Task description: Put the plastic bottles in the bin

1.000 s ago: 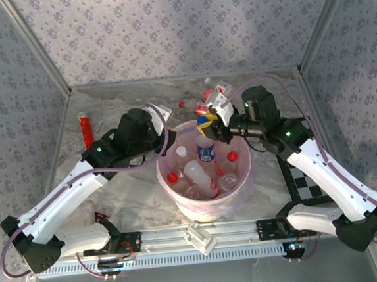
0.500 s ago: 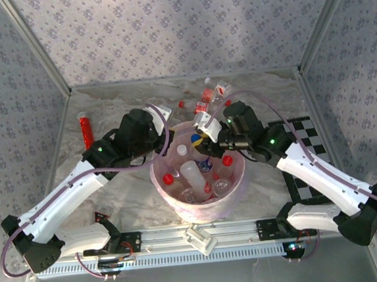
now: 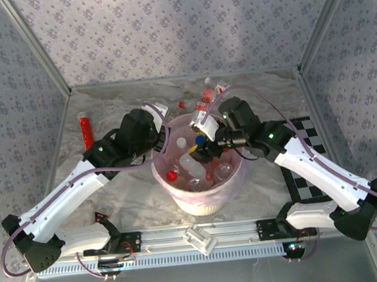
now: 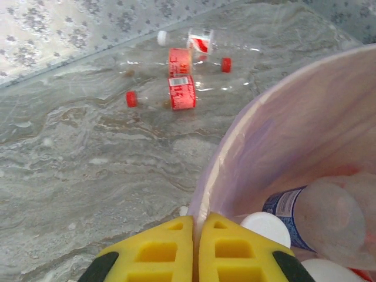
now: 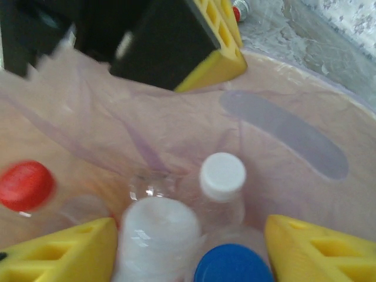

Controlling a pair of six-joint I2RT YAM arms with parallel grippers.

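- Plastic bottles point(image 5: 222, 176), small and clear with red or blue labels, are split between two places. Several lie inside the round cream-white bin point(image 3: 204, 202) lined with a translucent pink bag. A loose cluster point(image 4: 182, 92) with red labels rests on the grey marbled surface point(image 4: 88, 164) just beyond the bin's far rim.
- Our right hand point(image 5: 189, 226) hangs over the bin's mouth, its yellow fingers wide apart and holding nothing. A white-capped bottle and a blue cap point(image 5: 232, 264) sit below, between them.
- Our left hand point(image 4: 197, 220) is closed, pads pressed together at the bin's far-left rim, apparently pinching the lined edge.
- We judge that the coming move turns on this: the loose cluster lies straight past the bin from the right hand, away from the arm bases, and the right arm is both free and nearer.
- Those bottles lie on their sides at mixed angles, so we expect the wrist must turn to close across whichever one we choose.
- A slim, mostly red bottle point(image 3: 84, 129) lies well apart by the left wall, lengthwise near-to-far; the left arm is nearer to it.
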